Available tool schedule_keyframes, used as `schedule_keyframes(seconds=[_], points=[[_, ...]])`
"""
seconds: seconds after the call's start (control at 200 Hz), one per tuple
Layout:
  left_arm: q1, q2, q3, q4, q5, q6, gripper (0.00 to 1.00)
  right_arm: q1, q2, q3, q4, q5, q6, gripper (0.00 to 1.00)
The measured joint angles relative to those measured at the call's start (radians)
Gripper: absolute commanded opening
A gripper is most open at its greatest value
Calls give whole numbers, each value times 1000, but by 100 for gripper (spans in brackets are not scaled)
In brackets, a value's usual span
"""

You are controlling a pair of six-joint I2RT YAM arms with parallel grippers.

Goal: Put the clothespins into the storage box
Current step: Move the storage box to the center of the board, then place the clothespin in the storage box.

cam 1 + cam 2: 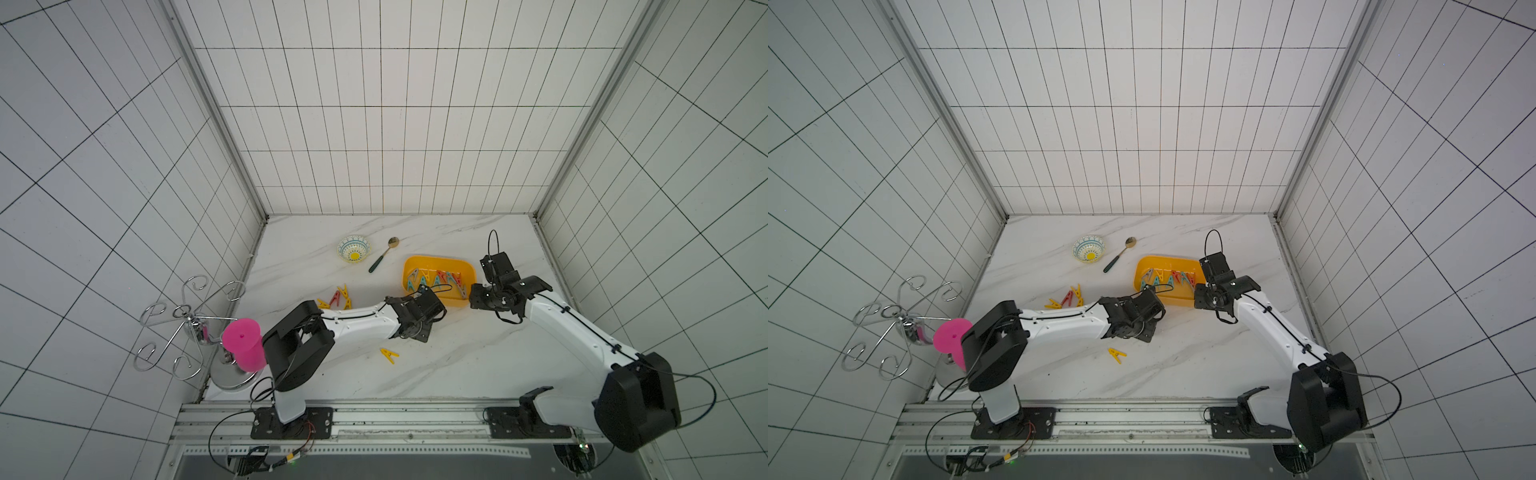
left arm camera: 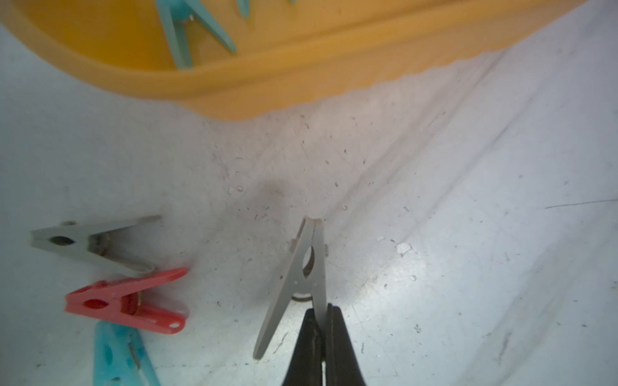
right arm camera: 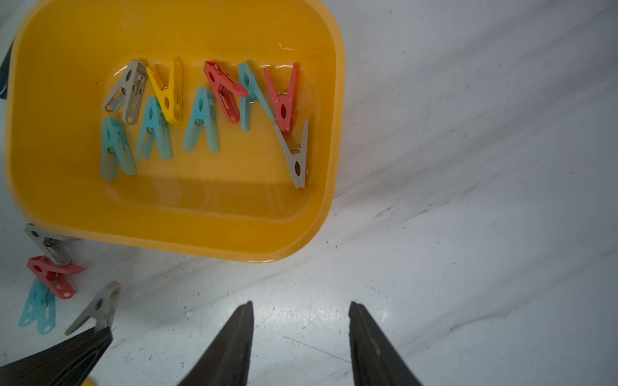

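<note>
1. Several pegs lie in the box. Others are loose on the table: a grey, red and teal trio just beside the box, more well apart.
2. Clamped: the left gripper pinches one leg of a grey peg, nose toward the box. That grip likely keeps the spring shut for the carry over the rim.
3. Empty: the right gripper, fingers apart, hangs near the box, probably clear of the drop.

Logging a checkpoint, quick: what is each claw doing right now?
Left claw: closed on a grey clothespin.
Right claw: open, holding nothing.
</note>
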Motion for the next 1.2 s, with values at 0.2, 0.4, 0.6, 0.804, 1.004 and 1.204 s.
schedule_keyframes(seconds=[0.2, 0.4, 0.6, 0.804, 1.004, 1.204], points=[[46, -39, 146, -26, -35, 0, 2, -53, 93, 42, 0, -1, -19, 50], [119, -21, 210, -41, -45, 4, 2, -72, 226, 125, 18, 0, -46, 47], [144, 29, 251, -52, -41, 7, 2, -100, 341, 196, 31, 0, -76, 32], [144, 66, 264, -60, -36, 8, 2, -109, 382, 212, 36, -19, -103, 16], [144, 114, 318, -78, -35, 9, 3, -105, 370, 201, 51, -45, -108, 12], [144, 142, 327, -85, -21, 7, 3, -84, 243, 93, 63, -54, -94, 13]])
